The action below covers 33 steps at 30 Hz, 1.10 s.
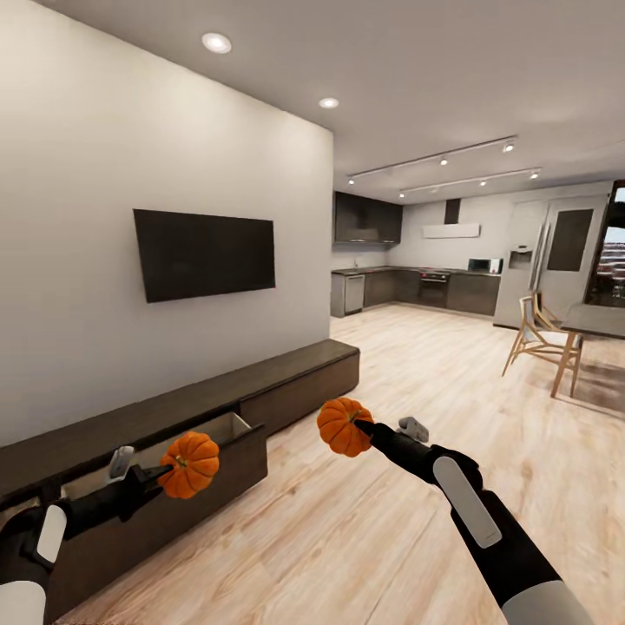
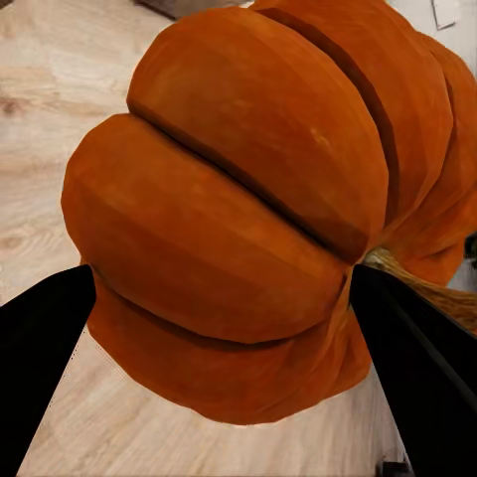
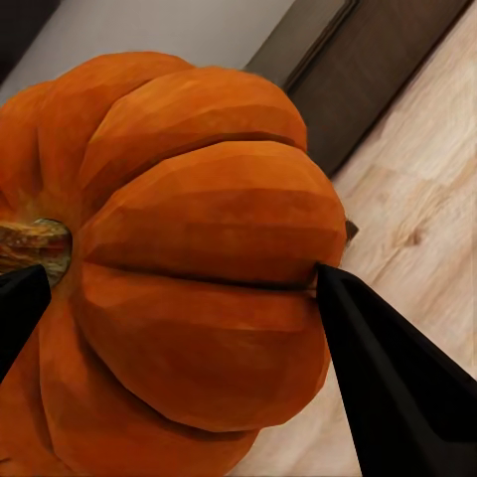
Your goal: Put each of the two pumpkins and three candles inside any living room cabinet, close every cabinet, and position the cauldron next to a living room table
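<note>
Left tool clamped on 1 pumpkin, held just in front of the cabinet's open drawer. Right tool clamped on the 2nd pumpkin, held over the wood floor, further out from the cabinet. TV hangs on the wall above the cabinet.

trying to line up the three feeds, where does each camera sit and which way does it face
Head view: on the robot's head, facing forward and down over the wood floor and long cabinet toward the kitchen; both arms show, left gripper and right gripper each clamping a pumpkin.
Left wrist view: on the left arm, looking along its black fingers at the left pumpkin.
Right wrist view: on the right arm, looking along its fingers at the right pumpkin.
Shared: each wrist's pumpkin appears in the head view.
</note>
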{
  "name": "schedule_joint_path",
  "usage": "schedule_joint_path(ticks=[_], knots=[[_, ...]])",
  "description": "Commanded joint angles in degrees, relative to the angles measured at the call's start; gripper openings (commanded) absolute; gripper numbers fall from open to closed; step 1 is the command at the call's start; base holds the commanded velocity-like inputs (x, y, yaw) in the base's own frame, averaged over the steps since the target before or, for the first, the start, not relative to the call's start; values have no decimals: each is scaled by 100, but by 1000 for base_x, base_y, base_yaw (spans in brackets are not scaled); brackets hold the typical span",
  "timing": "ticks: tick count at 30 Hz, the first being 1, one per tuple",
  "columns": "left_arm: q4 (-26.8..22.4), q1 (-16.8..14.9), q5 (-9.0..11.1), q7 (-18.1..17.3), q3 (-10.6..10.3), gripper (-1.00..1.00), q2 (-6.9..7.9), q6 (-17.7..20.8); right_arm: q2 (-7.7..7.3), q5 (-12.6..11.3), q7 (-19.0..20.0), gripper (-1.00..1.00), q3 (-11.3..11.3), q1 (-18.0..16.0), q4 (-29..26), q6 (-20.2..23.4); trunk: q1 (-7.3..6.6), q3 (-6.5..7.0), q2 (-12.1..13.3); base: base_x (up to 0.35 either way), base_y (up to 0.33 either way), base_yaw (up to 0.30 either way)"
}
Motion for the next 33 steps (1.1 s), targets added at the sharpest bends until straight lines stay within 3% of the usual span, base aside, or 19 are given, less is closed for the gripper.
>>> schedule_joint_path(ticks=[1, 15, 25, 33], knots=[[-1, 0, 3, 10, -3, -100, 2, -1, 3, -27, 16, -100, 2, -1, -2, -7, 0, 1, 0, 265, -105, 292], [-1, 0, 3, 10, -8, -100, -4, -1, 9, -23, -14, -100, 33, -8, -2, 45, 0, 1, 0, 239, -89, 292], [-1, 0, -2, 11, -8, -100, -11, -4, 18, -19, -23, -100, 33, -17, -2, 292, 0, -8, 0, 21, -39, 284], [-1, 0, -3, 18, -8, -100, -22, -9, 18, -19, -30, -100, 41, -19, -2, 399, 0, -67, 0, 16, -258, 199]])
